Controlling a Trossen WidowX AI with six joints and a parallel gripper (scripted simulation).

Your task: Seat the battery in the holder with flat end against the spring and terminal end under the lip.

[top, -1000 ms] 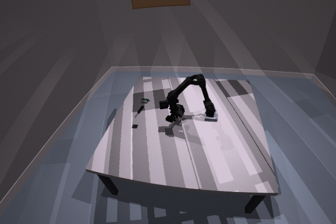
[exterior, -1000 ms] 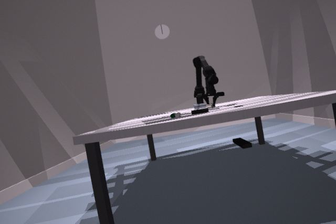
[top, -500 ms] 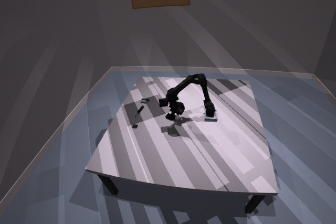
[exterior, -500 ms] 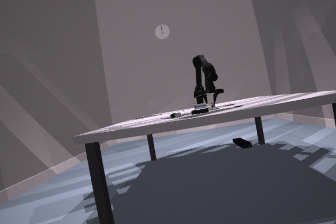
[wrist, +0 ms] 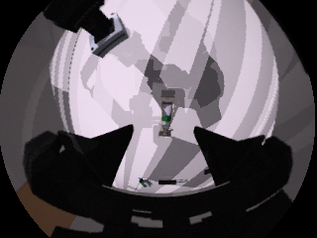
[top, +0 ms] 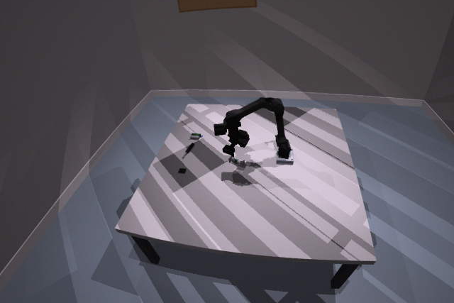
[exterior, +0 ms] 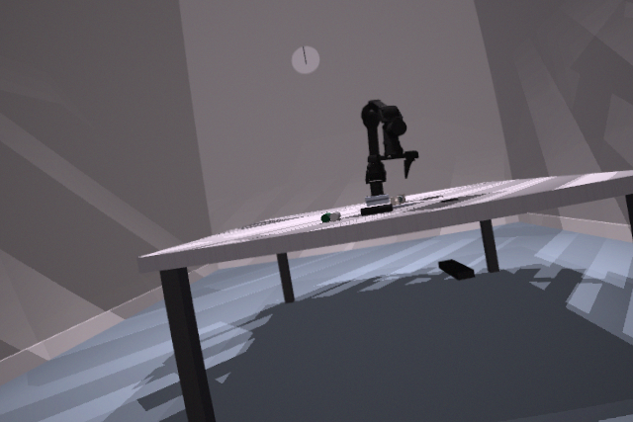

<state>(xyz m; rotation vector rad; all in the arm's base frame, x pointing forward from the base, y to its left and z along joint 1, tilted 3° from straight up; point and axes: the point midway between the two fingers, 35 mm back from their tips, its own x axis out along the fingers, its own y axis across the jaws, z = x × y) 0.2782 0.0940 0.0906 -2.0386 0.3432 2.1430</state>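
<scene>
The small light battery holder sits on the table in front of the arm's base. In the wrist view a battery with a green band lies lengthwise inside it, in line with the holder. I cannot tell how its ends meet the spring or the lip. My gripper is open wide and empty. It hangs a little above the holder, with one finger on each side and touching nothing.
A loose green-and-white cylinder lies on the table's left side. A thin black stick and a small black square lie near it. The arm's base stands to the right. A black block lies on the floor.
</scene>
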